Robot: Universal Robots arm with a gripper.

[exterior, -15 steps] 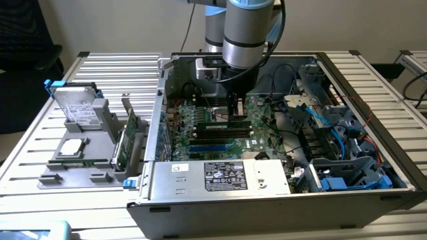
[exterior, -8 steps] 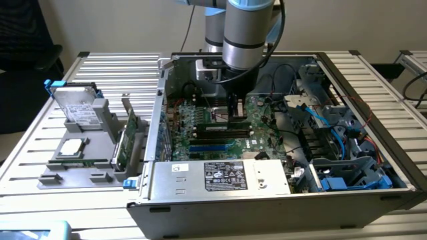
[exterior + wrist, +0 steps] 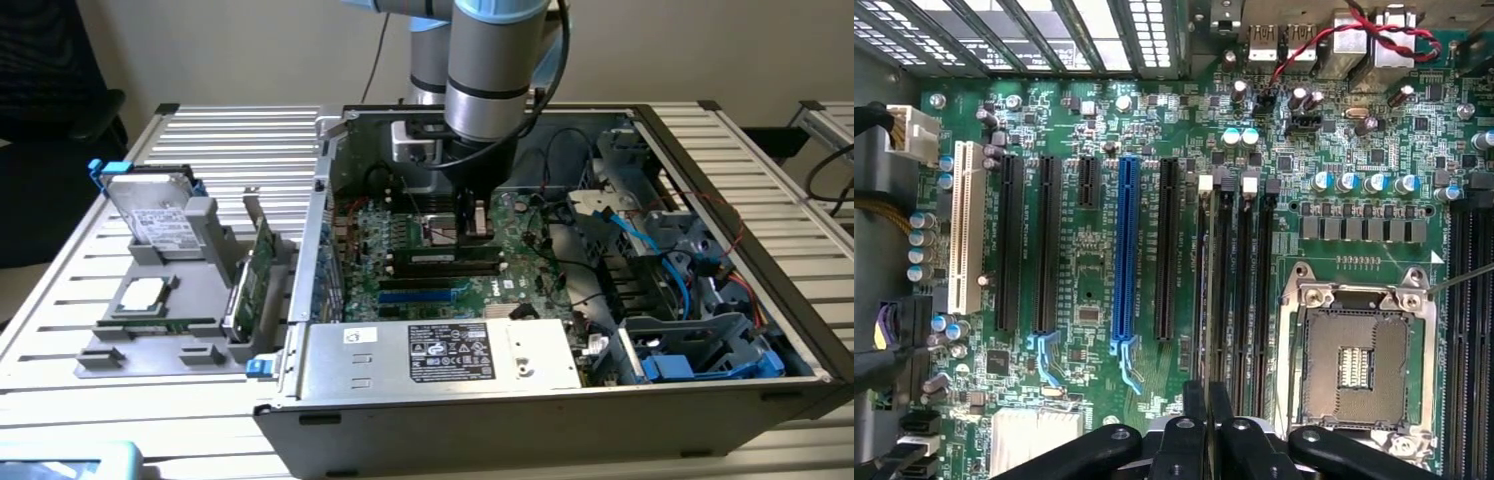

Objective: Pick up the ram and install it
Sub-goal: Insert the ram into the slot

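The ram (image 3: pixel 155 325) is a thin stick standing at the memory slots inside the computer case. My gripper (image 3: pixel 465 232) reaches down into the open case (image 3: pixel 534 400) and hovers just above the motherboard (image 3: pixel 400 235), right at the ram. In the wrist view my gripper (image 3: pixel 1206 420) has its two black fingers (image 3: pixel 1194 425) pressed together, and I make out the thin edge of the ram between them. They sit in line with the long black memory slots (image 3: pixel 1234 290), which lie beside the open processor socket (image 3: pixel 1351 360).
The grey fixture at the exterior view's left holds a hard drive (image 3: pixel 154 215), a processor chip (image 3: pixel 142 293) and a wider green expansion card (image 3: pixel 254 275) standing on edge. Inside the case are the power supply (image 3: pixel 447 352), blue and black cables (image 3: pixel 641 240) and drive cages at the exterior view's right.
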